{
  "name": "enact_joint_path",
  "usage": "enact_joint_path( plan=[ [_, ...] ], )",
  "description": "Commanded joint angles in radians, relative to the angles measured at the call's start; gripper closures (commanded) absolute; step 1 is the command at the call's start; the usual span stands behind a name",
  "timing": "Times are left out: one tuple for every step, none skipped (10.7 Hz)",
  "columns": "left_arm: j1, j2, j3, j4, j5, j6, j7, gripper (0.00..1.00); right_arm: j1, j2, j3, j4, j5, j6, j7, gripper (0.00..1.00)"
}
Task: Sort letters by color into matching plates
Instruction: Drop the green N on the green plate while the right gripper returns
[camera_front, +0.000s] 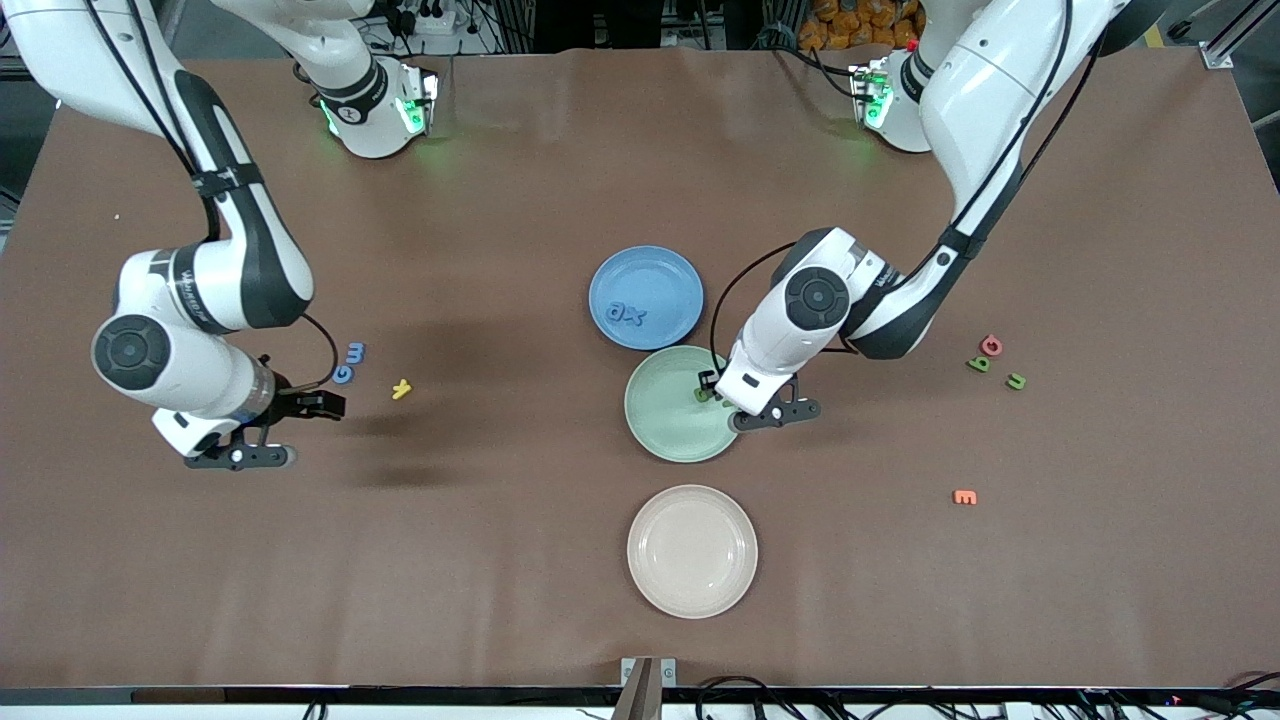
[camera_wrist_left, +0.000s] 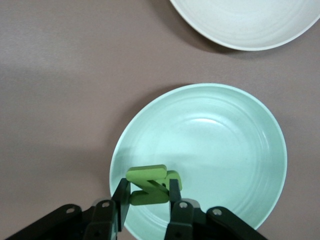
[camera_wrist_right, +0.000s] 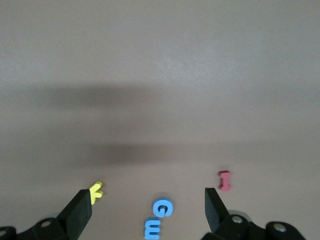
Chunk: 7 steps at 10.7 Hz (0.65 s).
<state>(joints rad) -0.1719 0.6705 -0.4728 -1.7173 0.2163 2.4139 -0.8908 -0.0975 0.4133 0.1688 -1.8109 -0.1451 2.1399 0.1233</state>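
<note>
One green letter (camera_wrist_left: 148, 186) is pinched between the fingers of the left gripper (camera_front: 708, 388), held up over the rim of the pale green plate (camera_front: 668, 420); in the left wrist view the piece sits edge-on between the two pads, w/ the plate's bowl below it.

Two blue letters (camera_front: 630, 316) are seen lying in the blue plate (camera_front: 645, 297), which touches the green plate on the side farther from the front camera. The cream plate (camera_front: 692, 551) lies nearer the camera than the green one, nothing seen in it.

Loose letters toward the left arm's end of the table: a red one (camera_front: 991, 345), a green one (camera_front: 978, 364) just beside it, another green one (camera_front: 1016, 381) near those, and an orange one (camera_front: 964, 496) nearer the camera, well apart from the group.

Toward the right arm's end: a blue pair (camera_front: 349, 362) side by side, a yellow letter (camera_front: 401, 389) near them. A pink-red letter (camera_wrist_right: 224, 180) is shown in the right wrist view only, beside the blue pair.

Right gripper (camera_front: 325, 404) is high over bare table (camera_front: 500, 200) near the blue pair, claw spread wide, nothing in it; that arm is moving toward the pair.
</note>
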Motion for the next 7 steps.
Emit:
enact_joint_path(
  plan=[
    [-0.024, 0.044, 0.017, 0.077, 0.020, -0.019, -0.033, 0.72, -0.054, -0.146, 0.020, -0.241, 0.037, 0.182, -0.019, 0.00],
    [-0.029, 0.050, 0.017, 0.084, 0.018, -0.019, -0.033, 0.66, -0.059, -0.177, 0.018, -0.310, 0.060, 0.234, -0.019, 0.00],
    [-0.029, 0.052, 0.017, 0.093, 0.020, -0.019, -0.033, 0.33, -0.062, -0.203, 0.020, -0.347, 0.061, 0.238, -0.019, 0.00],
    [-0.029, 0.049, 0.017, 0.094, 0.028, -0.019, -0.031, 0.00, -0.068, -0.237, 0.021, -0.398, 0.062, 0.242, -0.020, 0.00],
    [-0.020, 0.041, 0.017, 0.093, 0.029, -0.024, -0.031, 0.00, -0.073, -0.255, 0.023, -0.435, 0.062, 0.247, -0.027, 0.00],
    [-0.012, 0.029, 0.017, 0.094, 0.029, -0.051, -0.031, 0.00, -0.077, -0.264, 0.026, -0.470, 0.062, 0.267, -0.033, 0.00],
    [-0.005, 0.009, 0.017, 0.093, 0.031, -0.087, -0.027, 0.00, -0.099, -0.274, 0.029, -0.516, 0.061, 0.317, -0.042, 0.00]
  ],
)
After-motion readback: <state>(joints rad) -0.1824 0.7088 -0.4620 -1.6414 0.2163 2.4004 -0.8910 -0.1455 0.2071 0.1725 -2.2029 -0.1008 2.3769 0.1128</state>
